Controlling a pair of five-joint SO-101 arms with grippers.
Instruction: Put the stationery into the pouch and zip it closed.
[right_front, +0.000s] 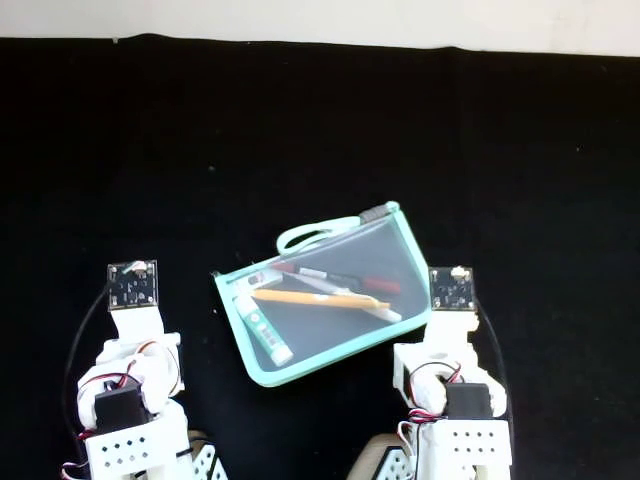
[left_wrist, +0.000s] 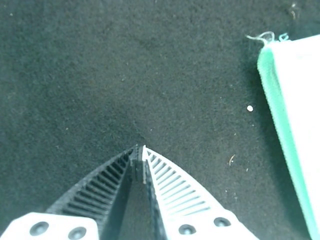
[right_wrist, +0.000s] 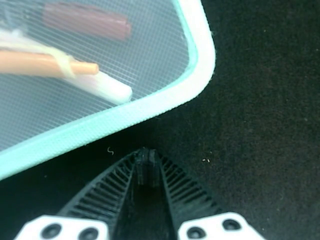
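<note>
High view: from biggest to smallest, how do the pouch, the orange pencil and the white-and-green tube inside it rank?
1. pouch: clearly the largest.
2. orange pencil: the longer of the two items.
3. white-and-green tube: shorter, though thicker than the pencil.
All lie at table level, so nearness plays no part.

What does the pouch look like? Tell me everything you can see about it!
The pouch is a flat rectangle with a see-through mesh front and a mint-green edge. A green loop strap and a dark zipper pull sit along its far edge; it looks zipped shut. It lies tilted on the black table, with an orange pencil, a red pen and a white marker inside.
</note>
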